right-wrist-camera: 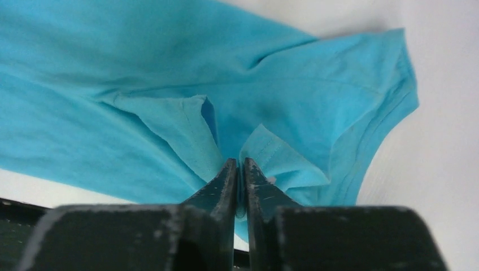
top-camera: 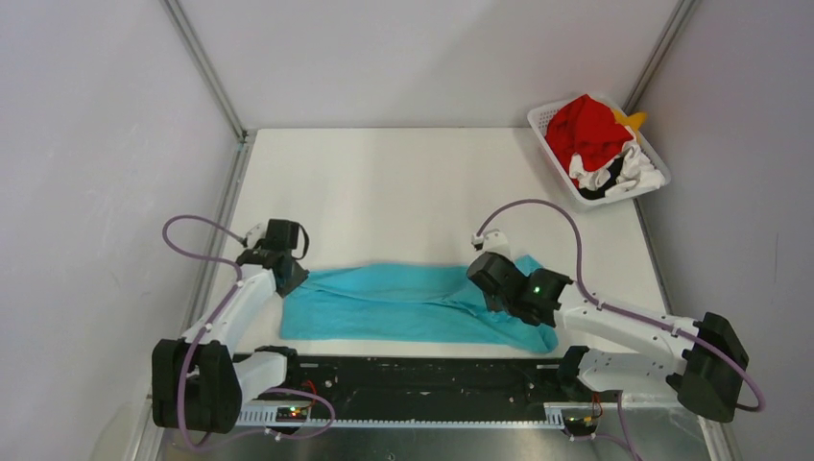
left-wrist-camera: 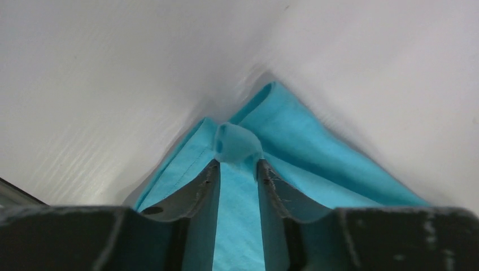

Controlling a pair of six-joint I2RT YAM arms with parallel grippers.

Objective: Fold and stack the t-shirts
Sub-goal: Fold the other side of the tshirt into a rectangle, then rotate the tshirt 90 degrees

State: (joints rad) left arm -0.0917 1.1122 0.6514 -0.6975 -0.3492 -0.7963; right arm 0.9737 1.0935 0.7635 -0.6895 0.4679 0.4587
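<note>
From above, the teal shirt (top-camera: 394,303) lies as a long band across the near part of the table (top-camera: 403,182). Its near edge lies just beside the dark rail (top-camera: 413,384) that carries the arm bases. The left gripper (top-camera: 286,274) sits on the band's left end, near the table's left edge. The right gripper (top-camera: 488,283) sits toward the right end, and a sleeve spills out to the right past it. Bare white tabletop runs from the shirt's far edge to the back wall. A white basket (top-camera: 543,117) in the far right corner holds a red shirt (top-camera: 587,130), a white and black shirt (top-camera: 629,175) and a bit of yellow shirt (top-camera: 631,119).

At the left wrist, the fingers are parted and opening, letting go of a bunched nub of teal cloth at their tips, with folded hems fanning out to both sides over the white surface.

At the right wrist, the fingers are almost touching, clamped on a stitched hem. The shirt's curved edge ends to the right and plain table lies beyond it.
</note>
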